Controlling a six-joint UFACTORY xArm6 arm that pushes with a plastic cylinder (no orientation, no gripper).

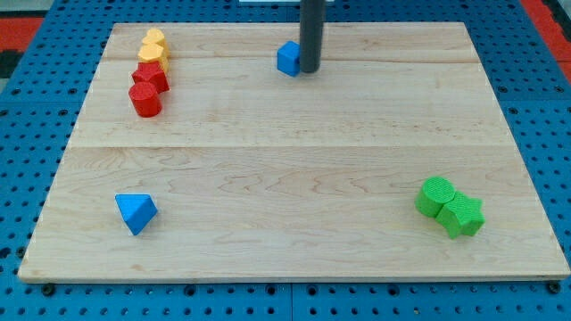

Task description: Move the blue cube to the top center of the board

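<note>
Wooden table (294, 160) over blue pegboard; tip (310, 69) touches the blue cube's (288, 59) right side, top center of frame. No jaws on this rod.

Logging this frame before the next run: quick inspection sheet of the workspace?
Surface: wooden board, flat.
Job's things: blue cube at the view's top centre.
Clutter: two yellow blocks and two red blocks at top left; blue triangular block at bottom left; two green blocks at bottom right.
Grippers: none; my tip sits against the cube's right side.
Cables: nothing seen.
Surroundings: blue perforated base.
</note>
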